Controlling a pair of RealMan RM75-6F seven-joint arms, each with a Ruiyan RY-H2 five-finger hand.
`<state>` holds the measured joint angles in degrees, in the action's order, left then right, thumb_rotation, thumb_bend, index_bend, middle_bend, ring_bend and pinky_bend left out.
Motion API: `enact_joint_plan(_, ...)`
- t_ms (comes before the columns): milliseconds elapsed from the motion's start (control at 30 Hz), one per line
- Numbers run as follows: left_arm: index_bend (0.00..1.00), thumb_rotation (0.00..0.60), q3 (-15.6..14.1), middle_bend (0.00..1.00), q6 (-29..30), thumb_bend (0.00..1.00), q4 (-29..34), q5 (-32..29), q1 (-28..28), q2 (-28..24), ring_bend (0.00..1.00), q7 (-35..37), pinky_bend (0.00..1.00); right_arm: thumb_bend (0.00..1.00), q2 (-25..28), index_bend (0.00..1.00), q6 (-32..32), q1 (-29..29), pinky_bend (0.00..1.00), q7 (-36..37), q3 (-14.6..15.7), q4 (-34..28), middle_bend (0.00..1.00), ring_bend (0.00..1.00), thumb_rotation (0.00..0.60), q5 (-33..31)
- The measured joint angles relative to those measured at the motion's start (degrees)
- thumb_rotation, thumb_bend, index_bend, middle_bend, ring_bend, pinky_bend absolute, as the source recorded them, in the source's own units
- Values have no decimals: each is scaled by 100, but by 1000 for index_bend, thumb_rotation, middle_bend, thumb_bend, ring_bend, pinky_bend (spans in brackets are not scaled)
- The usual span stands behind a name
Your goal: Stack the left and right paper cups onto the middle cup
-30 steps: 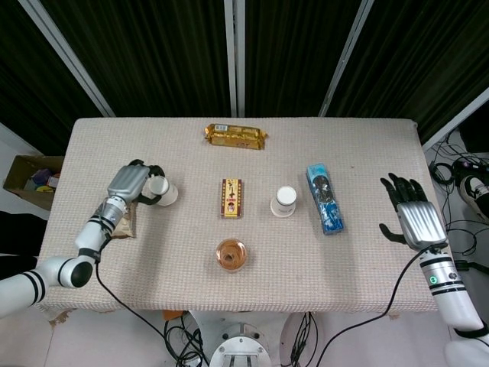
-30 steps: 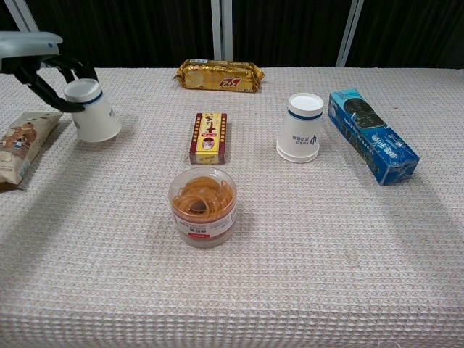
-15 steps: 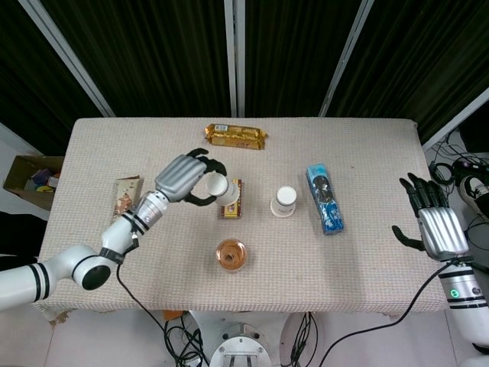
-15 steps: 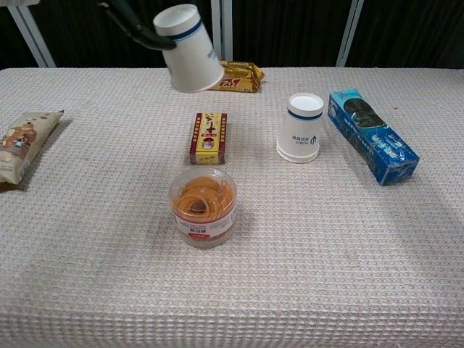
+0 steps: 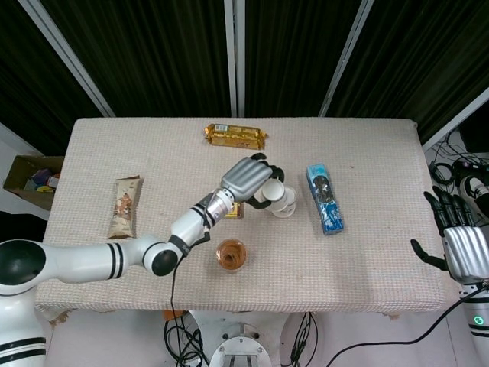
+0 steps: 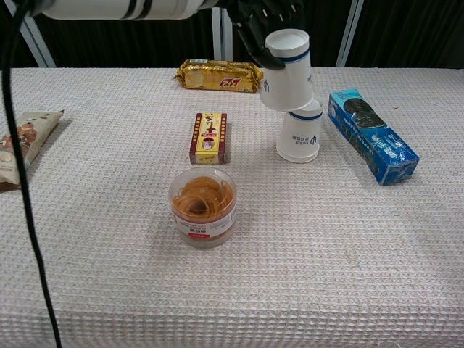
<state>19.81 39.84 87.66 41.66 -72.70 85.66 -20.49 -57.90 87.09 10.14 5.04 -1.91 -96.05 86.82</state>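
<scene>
An upturned paper cup is gripped by the left hand just above the middle cup, its rim overlapping that cup's top and sitting slightly to the left. It should be shifted right until centred, kept level, lowered fully, and only then released. The right hand is held spread and empty off the table's right edge.

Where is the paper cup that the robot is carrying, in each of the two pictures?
Head view: held cup at centre, in the left hand.
Chest view: held cup at upper middle, tilted over the standing cup.
Shared landmark: the blue packet just right of it.
</scene>
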Motion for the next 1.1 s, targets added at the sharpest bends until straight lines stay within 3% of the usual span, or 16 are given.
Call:
enact_joint_plan(400, 453, 600, -139, 413, -62, 375, -975, -1441, -966, 542, 303, -568, 147, 226, 18, 0, -122, -24, 0, 122, -133, 79, 2, 0, 600, -49)
enact_joint_plan(867, 446, 600, -211, 408, -267, 373, -756, -1840, -1171, 276, 302, -316, 146, 226, -5, 0, -165, -104, 0, 176, -222, 148, 2, 0, 600, -79)
enact_joint_plan(1100, 441, 600, -389, 391, -289, 368, -992, -1974, -1298, 453, 290, -305, 146, 226, -2, 0, -177, -148, 0, 175, -229, 147, 2, 0, 600, -72)
